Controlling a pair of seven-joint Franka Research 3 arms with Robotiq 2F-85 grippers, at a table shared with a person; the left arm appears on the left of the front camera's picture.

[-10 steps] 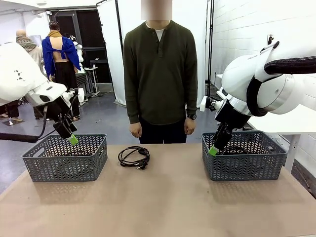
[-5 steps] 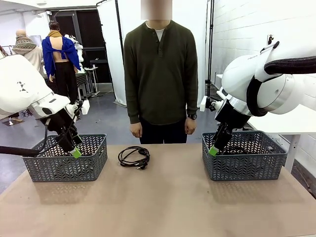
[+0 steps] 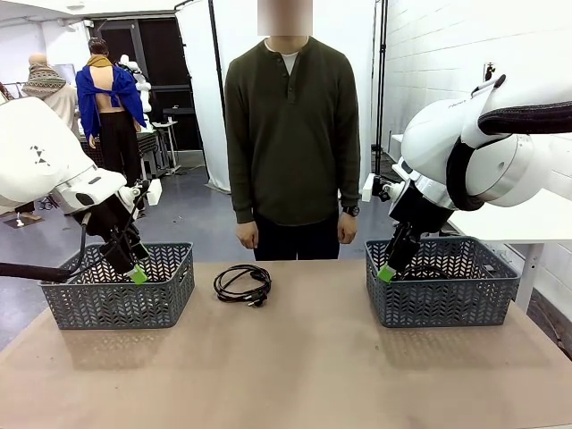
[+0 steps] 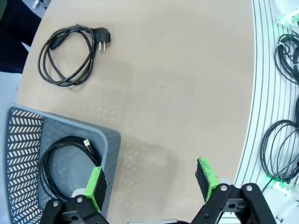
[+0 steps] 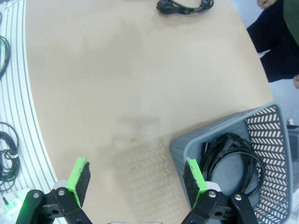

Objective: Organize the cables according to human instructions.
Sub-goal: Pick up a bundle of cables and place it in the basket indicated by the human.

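front view: my left pincer (image 3: 136,273) hangs over the near rim of the left basket (image 3: 116,299), my right pincer (image 3: 386,271) over the near-left corner of the right basket (image 3: 447,295). from this side i can't judge the jaw gap on either. one coiled cable (image 3: 241,283) lies on the table (image 3: 295,366) at about 12 o'clock, just in front of the human (image 3: 290,134), whose hands hang down.

left wrist view: left pincer (image 4: 152,179) is spread wide with nothing in it. one pad straddles the basket wall. a coil (image 4: 63,165) sits in that basket (image 4: 110,154), partly cut off by my finger. the table cable (image 4: 70,53) is up at 11 o'clock.

right wrist view: right pincer (image 5: 135,179) also wide apart, empty. a coil (image 5: 233,163) lies in the basket (image 5: 187,149) at 3 o'clock, and the table cable (image 5: 184,5) is cropped at the top edge.
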